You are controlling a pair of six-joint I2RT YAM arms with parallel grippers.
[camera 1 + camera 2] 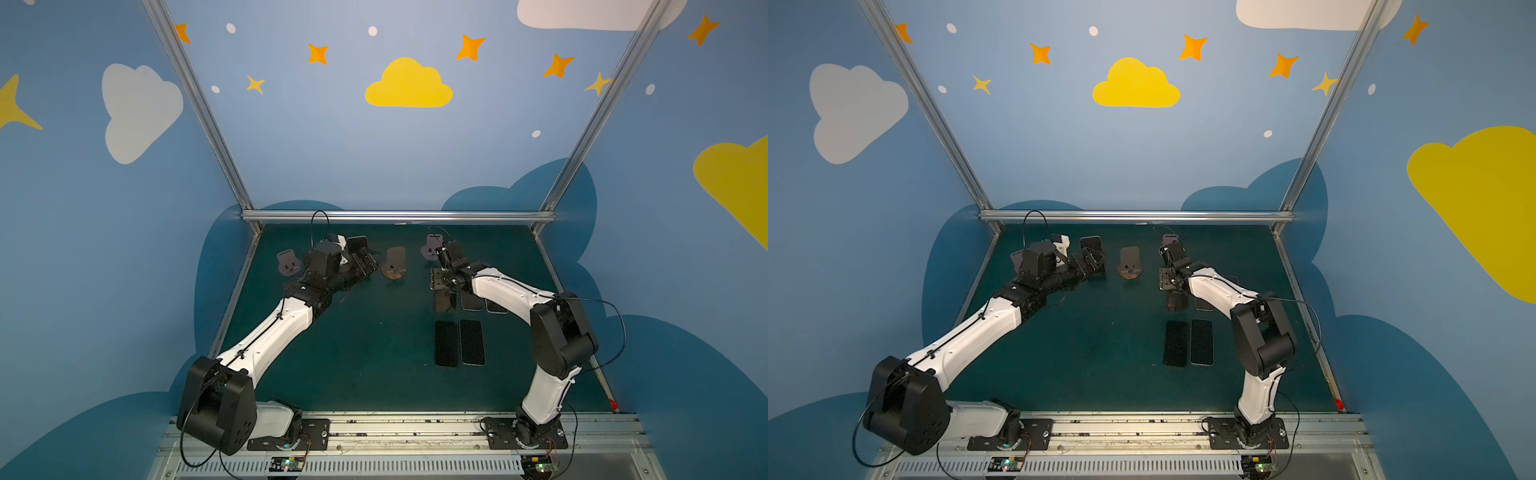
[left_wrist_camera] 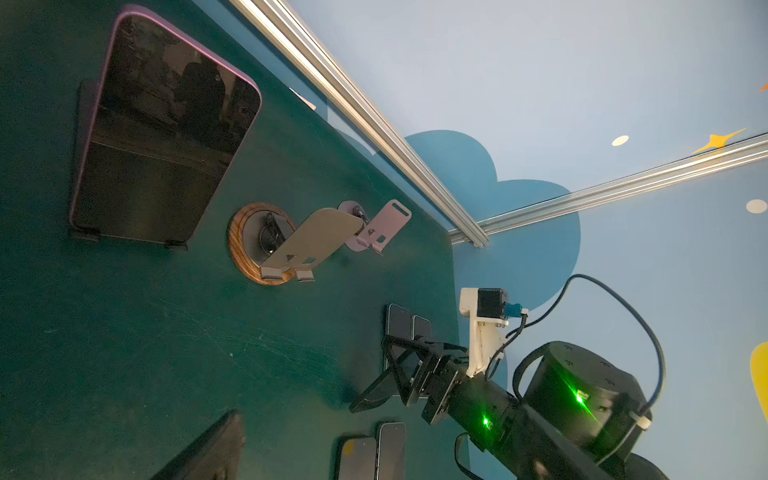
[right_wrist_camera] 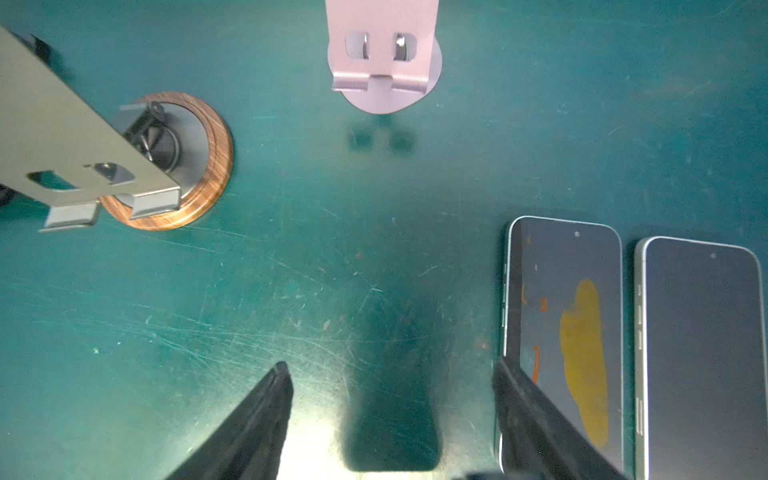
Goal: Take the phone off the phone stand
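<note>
Evidently the wide-open left gripper (image 1: 368,261) should clasp the purple-edged phone (image 2: 166,137) by its sides and lift it off the black stand (image 2: 84,124).

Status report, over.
Left gripper open, by the phone on its black stand. Right gripper open and empty, above the table. Nothing in the left's way.

The fingers (image 3: 257,419) of the right gripper (image 3: 391,362) are cut off at their bases; ahead of them the pink stand (image 3: 382,54) is cropped, beside them the outer phone (image 3: 702,353) too.
</note>
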